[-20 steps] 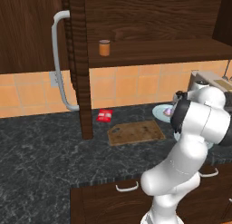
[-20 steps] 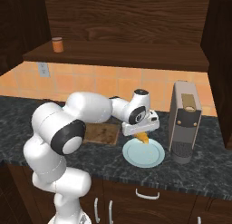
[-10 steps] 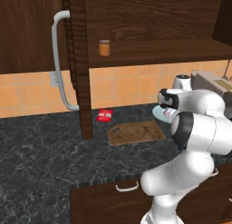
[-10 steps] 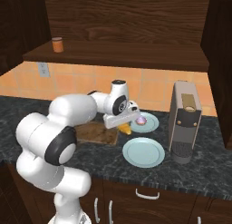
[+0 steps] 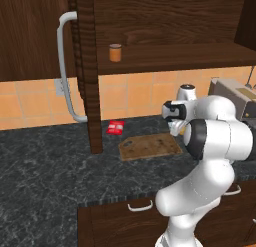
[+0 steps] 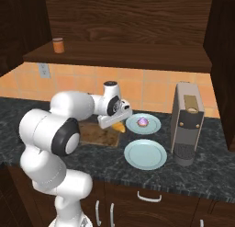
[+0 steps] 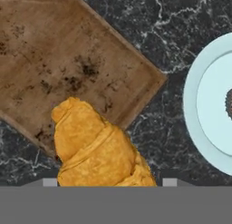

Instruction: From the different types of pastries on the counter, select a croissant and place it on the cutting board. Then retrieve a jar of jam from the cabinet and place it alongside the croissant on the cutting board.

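My gripper (image 6: pixel 113 120) is shut on a golden croissant (image 6: pixel 120 127) and holds it just above the right end of the brown cutting board (image 6: pixel 98 135). In the hand view the croissant (image 7: pixel 93 148) hangs over the board's near edge (image 7: pixel 68 69) between my fingertips. From the left base view the gripper (image 5: pixel 174 126) hovers at the right end of the board (image 5: pixel 150 146). An orange jam jar (image 5: pixel 115 52) stands on the open cabinet's shelf, up and to the left; it is also seen as a jar (image 6: pixel 58 45) from the right.
A pale blue plate with a cupcake (image 6: pixel 143 123) sits right of the board, with an empty plate (image 6: pixel 145 154) in front of it. A coffee machine (image 6: pixel 188 122) stands further right. A red packet (image 5: pixel 116 127) lies by the open cabinet door (image 5: pixel 85 71).
The arm has swung left, carrying the croissant from above the empty plate past the cupcake plate to the right end of the cutting board.
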